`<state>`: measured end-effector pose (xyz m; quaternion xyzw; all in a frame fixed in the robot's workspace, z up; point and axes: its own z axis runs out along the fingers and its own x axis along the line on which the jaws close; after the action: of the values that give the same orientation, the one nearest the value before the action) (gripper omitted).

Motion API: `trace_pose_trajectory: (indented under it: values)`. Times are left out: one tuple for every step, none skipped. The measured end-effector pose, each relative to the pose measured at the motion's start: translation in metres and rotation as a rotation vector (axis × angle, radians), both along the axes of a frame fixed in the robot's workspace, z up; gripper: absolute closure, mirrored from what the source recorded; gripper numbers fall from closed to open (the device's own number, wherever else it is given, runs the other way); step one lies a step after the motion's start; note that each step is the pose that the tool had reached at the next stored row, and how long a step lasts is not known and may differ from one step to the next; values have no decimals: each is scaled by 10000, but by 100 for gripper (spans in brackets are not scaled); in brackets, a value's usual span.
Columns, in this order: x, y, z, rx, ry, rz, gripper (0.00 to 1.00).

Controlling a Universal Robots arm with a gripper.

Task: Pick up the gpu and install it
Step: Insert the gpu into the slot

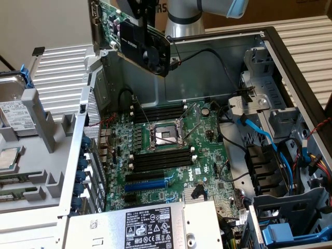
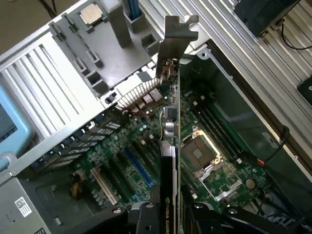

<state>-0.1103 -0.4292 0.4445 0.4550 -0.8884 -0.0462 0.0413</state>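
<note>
The fingers (image 2: 139,217) pinch the gpu (image 2: 169,146) across its two faces, holding it in the air above the open case (image 1: 202,83), touching nothing else. It looks light and stiff but fragile, so it is best gripped on the cooler and board edges, away from components. Below, the case holds the motherboard (image 1: 171,150) with empty memory slots (image 1: 158,111), an open socket (image 1: 165,136) and loose cables (image 1: 259,137).

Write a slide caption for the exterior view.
Black fingers hold the thin green card with black cooler block above the open grey metal computer case and its green motherboard.
</note>
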Motion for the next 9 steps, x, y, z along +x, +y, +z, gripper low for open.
trace_pose_trajectory:
  values:
    - [0,0,0,0,0,179,74]
    - [0,0,0,1,0,364,74]
    - [0,0,0,0,0,539,74]
    - [0,0,0,0,0,733,74]
    - [0,0,0,1,0,914,74]
    - [0,0,0,1,-1,1094,74]
    - [0,0,0,0,0,1274,74]
    - [0,0,0,0,0,1454,74]
    - [0,0,0,0,-1,2004,74]
